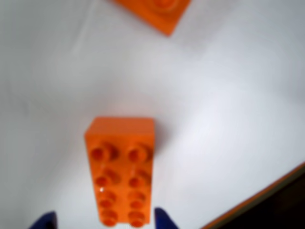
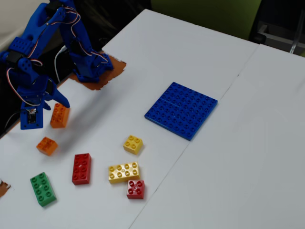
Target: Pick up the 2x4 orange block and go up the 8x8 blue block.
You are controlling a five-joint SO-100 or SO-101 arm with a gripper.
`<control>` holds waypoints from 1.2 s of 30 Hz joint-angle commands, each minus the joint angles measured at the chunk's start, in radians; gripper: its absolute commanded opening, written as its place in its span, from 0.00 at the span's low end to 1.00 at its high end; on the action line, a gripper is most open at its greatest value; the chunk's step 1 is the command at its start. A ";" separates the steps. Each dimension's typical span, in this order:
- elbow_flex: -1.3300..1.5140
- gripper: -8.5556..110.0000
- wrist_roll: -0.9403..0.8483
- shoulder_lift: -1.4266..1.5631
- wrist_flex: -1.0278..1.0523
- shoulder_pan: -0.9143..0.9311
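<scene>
- Gripper (image 1: pixel 102 220): in the wrist view its two blue fingertips flank the near end of the orange block (image 1: pixel 121 168); whether they press it or the block is lifted cannot be told.
- Block's long axis runs straight away from the gripper — jaws span its short width.
- Fixed view: orange block (image 2: pixel 60 115) at the far left; blue baseplate (image 2: pixel 181 109) lies well apart to the right.
- Small orange brick (image 2: pixel 47 145) sits just nearer.
</scene>
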 commanded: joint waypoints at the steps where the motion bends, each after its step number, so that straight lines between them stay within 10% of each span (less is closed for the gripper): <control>1: -0.028 0.28 -0.011 -0.002 -0.015 0.020; 36: 0.086 0.24 -0.087 -0.084 -0.219 0.031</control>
